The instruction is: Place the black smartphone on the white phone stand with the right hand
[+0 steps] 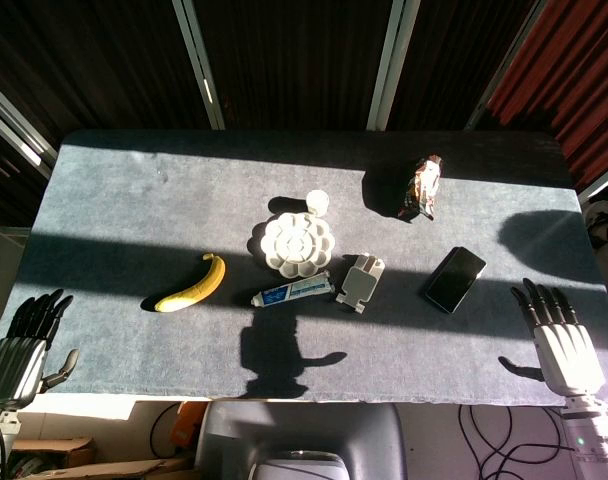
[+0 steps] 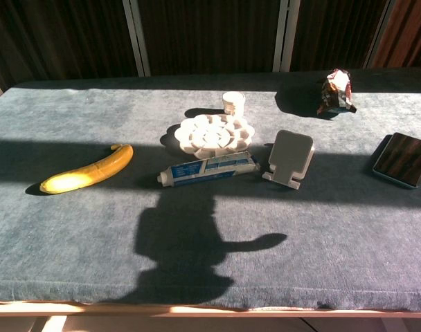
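Note:
The black smartphone [image 1: 455,279] [image 2: 403,159] lies flat on the grey table, right of centre. The white phone stand [image 1: 360,281] [image 2: 289,159] stands to its left, its front facing me. My right hand [image 1: 561,343] hovers at the table's front right corner, fingers straight and apart, holding nothing, a short way right of and nearer to me than the phone. My left hand [image 1: 26,343] sits at the front left corner, fingers extended, empty. Neither hand shows in the chest view.
A banana [image 1: 193,285] [image 2: 88,169] lies at the left. A toothpaste tube [image 1: 293,290] [image 2: 209,168] lies just left of the stand, with a white flower-shaped palette [image 1: 297,242] [image 2: 212,133] and small white cup [image 1: 317,202] [image 2: 233,102] behind. A snack packet [image 1: 423,187] [image 2: 334,91] sits far right.

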Controlling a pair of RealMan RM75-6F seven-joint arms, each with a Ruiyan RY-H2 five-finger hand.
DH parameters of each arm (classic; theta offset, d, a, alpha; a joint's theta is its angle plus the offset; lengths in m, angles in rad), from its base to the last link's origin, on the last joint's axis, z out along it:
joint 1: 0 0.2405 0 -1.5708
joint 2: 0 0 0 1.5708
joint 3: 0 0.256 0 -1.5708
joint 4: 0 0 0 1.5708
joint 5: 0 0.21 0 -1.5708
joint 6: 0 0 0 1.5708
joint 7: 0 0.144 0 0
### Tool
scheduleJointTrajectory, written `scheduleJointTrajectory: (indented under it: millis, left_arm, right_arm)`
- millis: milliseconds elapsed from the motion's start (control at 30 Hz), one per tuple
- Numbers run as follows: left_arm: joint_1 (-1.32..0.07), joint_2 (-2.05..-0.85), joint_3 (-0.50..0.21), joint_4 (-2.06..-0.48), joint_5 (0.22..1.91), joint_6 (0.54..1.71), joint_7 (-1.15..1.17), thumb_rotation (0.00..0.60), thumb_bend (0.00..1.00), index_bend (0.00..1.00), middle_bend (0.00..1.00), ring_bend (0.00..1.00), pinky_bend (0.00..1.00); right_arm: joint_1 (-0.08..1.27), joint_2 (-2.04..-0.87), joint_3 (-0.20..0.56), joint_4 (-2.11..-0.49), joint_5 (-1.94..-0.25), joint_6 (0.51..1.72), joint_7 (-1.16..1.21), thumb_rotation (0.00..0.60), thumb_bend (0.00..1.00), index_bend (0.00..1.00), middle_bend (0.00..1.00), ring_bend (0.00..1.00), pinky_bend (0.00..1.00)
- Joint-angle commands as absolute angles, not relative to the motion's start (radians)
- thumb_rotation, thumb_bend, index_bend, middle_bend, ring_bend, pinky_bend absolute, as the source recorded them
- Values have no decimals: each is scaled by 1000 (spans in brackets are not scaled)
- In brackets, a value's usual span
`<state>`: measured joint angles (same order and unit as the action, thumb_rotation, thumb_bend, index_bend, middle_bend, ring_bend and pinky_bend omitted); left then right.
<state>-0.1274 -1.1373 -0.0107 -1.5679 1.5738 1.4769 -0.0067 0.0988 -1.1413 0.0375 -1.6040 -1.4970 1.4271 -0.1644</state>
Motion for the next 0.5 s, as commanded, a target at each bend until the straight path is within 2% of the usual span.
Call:
scheduleJointTrajectory:
  millis: [33, 267, 500]
  left_arm:
    - [-127, -1137, -11, -1567, 1572, 1477, -7, 600, 378, 0, 0, 0, 0]
    - [-130, -1131, -4, -1568, 1577, 1467, -17, 600, 378, 0, 0, 0, 0]
    - [-132, -1132, -11, -1566, 1563, 1463, -11, 600, 376, 0, 0, 0, 0]
  right_arm:
    - [99, -1140, 38, -1604, -1495, 1426, -163, 600, 234, 0, 0, 0, 0]
    - [128, -1147, 57, -1556, -1450, 1368, -178, 600, 234, 0, 0, 0, 0]
    - [296, -1197, 134, -1323, -1345, 1114, -157, 600, 234, 14, 6, 0, 0]
